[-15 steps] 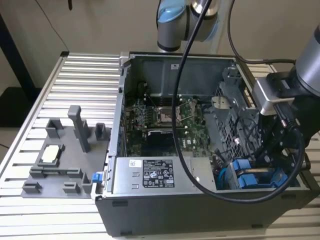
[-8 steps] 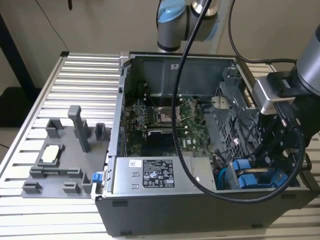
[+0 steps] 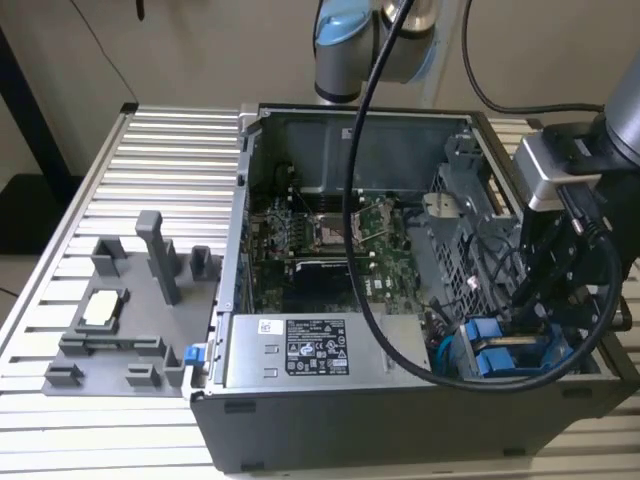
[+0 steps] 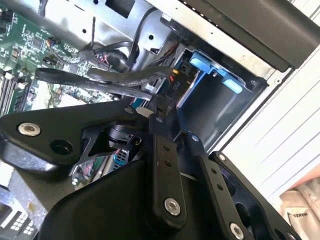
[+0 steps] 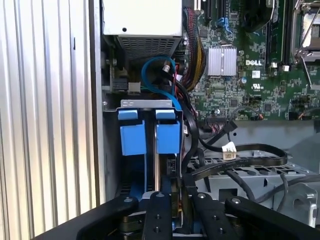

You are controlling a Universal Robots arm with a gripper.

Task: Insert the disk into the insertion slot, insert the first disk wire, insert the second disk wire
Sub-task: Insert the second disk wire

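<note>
The disk sits in the insertion slot at the case's front corner on the exterior view's right; its blue bracket faces out. My gripper hovers right behind the bracket end, beside the dark perforated cage. Its fingers stand close together on a black disk wire connector, whose black wire loops back toward the motherboard. How far the connector is seated is hidden.
The open computer case holds the green motherboard and a grey power supply box with a sticker. Loose black cables and a blue one cross near the bay. A grey fixture lies on the slatted table.
</note>
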